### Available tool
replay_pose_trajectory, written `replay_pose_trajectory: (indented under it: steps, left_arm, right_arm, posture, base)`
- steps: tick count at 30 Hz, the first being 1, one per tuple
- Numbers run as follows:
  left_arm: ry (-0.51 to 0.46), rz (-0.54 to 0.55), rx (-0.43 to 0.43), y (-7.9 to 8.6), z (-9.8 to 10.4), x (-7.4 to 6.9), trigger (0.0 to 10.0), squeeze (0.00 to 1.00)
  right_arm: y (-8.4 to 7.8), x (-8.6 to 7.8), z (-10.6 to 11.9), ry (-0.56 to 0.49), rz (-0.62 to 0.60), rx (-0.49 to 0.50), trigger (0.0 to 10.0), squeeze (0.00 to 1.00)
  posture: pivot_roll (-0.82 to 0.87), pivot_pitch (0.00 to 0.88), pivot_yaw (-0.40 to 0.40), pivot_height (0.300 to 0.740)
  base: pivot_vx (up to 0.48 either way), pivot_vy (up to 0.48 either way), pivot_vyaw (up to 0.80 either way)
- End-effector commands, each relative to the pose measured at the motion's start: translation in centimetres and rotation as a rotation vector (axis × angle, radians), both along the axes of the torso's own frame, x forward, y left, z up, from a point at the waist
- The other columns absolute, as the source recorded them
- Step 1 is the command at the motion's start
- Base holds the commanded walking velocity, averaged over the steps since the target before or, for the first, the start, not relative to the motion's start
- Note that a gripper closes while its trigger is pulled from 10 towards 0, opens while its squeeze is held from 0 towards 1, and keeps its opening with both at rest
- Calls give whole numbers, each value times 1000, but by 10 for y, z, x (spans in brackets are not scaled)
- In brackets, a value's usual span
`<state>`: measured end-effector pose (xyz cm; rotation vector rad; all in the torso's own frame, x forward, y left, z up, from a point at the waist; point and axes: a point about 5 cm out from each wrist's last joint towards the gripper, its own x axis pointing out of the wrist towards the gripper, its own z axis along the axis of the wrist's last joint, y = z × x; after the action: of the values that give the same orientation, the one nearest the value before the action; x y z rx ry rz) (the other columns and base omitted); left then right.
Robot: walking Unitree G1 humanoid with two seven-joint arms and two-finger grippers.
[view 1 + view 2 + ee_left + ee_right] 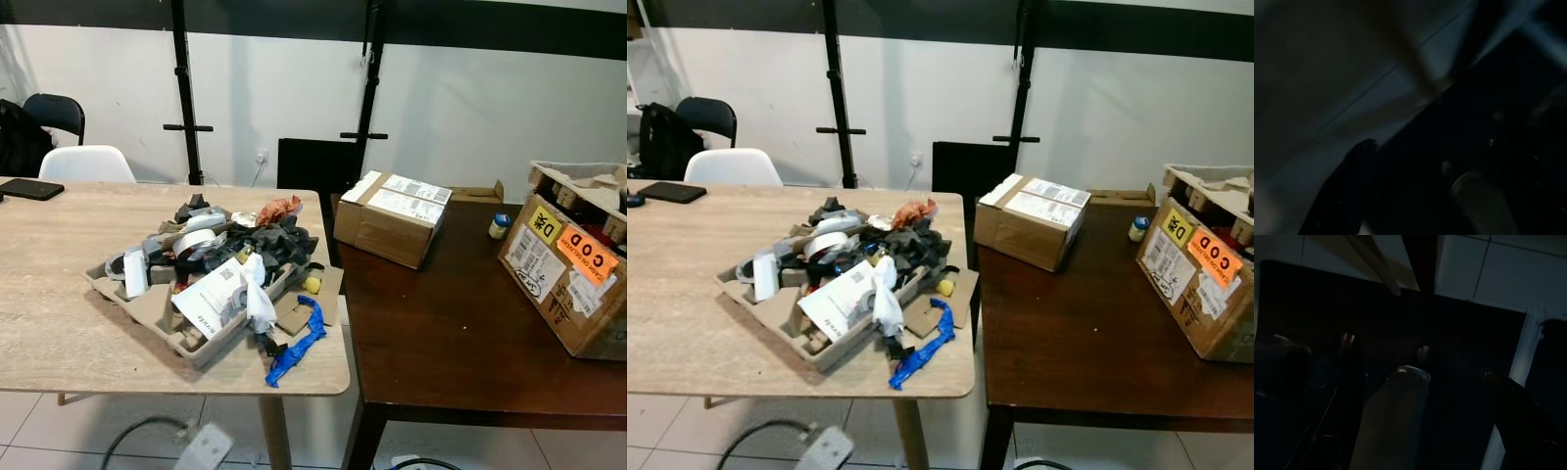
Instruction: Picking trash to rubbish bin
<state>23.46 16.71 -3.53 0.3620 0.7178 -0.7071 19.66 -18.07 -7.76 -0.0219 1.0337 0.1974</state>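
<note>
In your left eye view, a light wooden table [59,294] stands before you, and on it sits a cardboard tray [147,305] heaped with trash [220,259]: rolls of white tape, crumpled dark wrappers, a white printed sheet, an orange scrap at the far side. A blue strip [297,345] trails off the tray toward the table's near right corner, and a small yellow ball [313,285] lies just beside the tray's right edge. A black phone [31,189] rests at the far left of the table, with a white chair [86,163] and a black chair [55,114] behind. To your right a dark brown table [460,333] adjoins the light one; it carries a closed cardboard box [392,217] with white labels, a small jar with a blue lid [500,226], and an open box [573,259] marked with yellow and orange stickers.

Your right eye view gives the same scene; a cable and white plug [823,448] lie on the tiled floor under the near edge.

Your left wrist view is very dark: you see one black fingertip of the left gripper [1364,147] over pale floor, and you cannot tell whether its fingers are released or clenched.

Your right wrist view is dim too: the right gripper [1425,382] hangs with its two black fingers spread apart, grasping nothing, above tiled floor
</note>
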Motion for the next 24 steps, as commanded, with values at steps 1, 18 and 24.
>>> replay_pose_trajectory:
  steps: [1,18,24]
  left_arm:
    - [28,-64,2,0,-1,-5,10000,0]
    - [-141,-441,-428,-41,154,27,10000,0]
    - [-472,-276,-526,-33,211,64,10000,0]
  right_arm:
    - [1,-3,-1,5,24,-2,10000,0]
    - [-6,3,3,-12,70,15,10000,0]
    - [0,6,4,-19,64,35,10000,0]
  posture:
    - [101,0,-43,740]
    - [124,0,-63,740]
    - [125,0,-64,740]
  base:
    - [0,0,0]
    - [0,0,0]
    - [0,0,0]
